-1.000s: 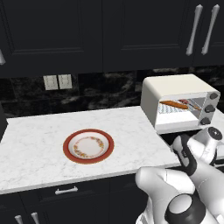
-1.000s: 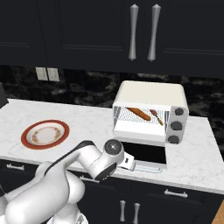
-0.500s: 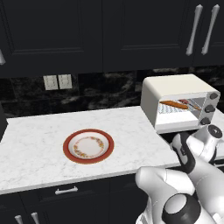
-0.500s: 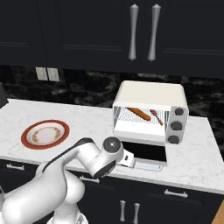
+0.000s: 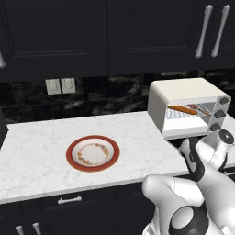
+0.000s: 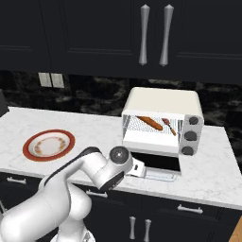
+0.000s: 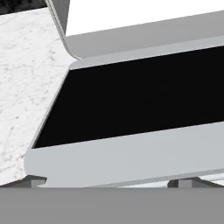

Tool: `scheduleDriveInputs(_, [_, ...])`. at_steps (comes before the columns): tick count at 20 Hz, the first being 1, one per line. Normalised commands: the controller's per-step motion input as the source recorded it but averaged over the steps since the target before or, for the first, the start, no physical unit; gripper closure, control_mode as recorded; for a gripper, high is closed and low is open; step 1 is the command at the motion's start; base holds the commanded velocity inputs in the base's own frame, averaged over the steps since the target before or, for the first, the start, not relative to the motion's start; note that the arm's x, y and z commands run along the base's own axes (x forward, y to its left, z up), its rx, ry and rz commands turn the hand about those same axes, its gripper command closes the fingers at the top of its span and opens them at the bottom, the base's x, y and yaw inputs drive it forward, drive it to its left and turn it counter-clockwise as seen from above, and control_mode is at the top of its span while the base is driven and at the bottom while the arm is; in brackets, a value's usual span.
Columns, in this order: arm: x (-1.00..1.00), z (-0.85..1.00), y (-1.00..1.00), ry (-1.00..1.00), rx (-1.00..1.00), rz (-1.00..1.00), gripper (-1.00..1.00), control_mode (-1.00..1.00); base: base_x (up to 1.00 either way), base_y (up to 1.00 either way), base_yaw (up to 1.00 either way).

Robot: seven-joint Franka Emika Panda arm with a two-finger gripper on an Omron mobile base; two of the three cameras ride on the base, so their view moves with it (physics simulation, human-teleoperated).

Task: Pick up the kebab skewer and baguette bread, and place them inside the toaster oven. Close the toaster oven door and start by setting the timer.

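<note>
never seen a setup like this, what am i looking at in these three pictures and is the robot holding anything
It is a rendered kitchen with a white robot arm on a driving base. Two pictures come from cameras on the base, behind the arm to its left and right. The third comes from a camera on the hand.

On the marble counter sits a red-rimmed plate with no food on it, and a cream toaster oven. Its dark glass door lies folded down, open. Inside, on the rack, lie the baguette bread and the kebab skewer.

The hand is low at the door's front edge. The hand view looks across that door, with the fingers at the bottom. They grip nothing.
</note>
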Motion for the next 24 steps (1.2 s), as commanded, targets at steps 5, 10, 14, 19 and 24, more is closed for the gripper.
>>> scheduleDriveInputs(5, [0.39,0.28,0.04,0.00,-0.05,0.00,-1.00,-1.00,0.00,0.00,0.00])
scheduleDriveInputs(10, [0.39,0.34,0.05,0.00,-0.08,0.00,-1.00,-1.00,0.00,0.00,0.00])
scheduleDriveInputs(14, [0.38,0.24,0.07,0.00,-0.09,0.00,-1.00,-1.00,0.00,0.00,0.00])
scheduleDriveInputs(19, [0.37,0.13,0.16,-0.11,-0.10,0.00,-1.00,-1.00,0.00,0.00,0.00])
scheduleDriveInputs(24, [0.40,0.10,0.17,-0.11,-0.11,0.00,-1.00,-1.00,0.00,0.00,0.00])
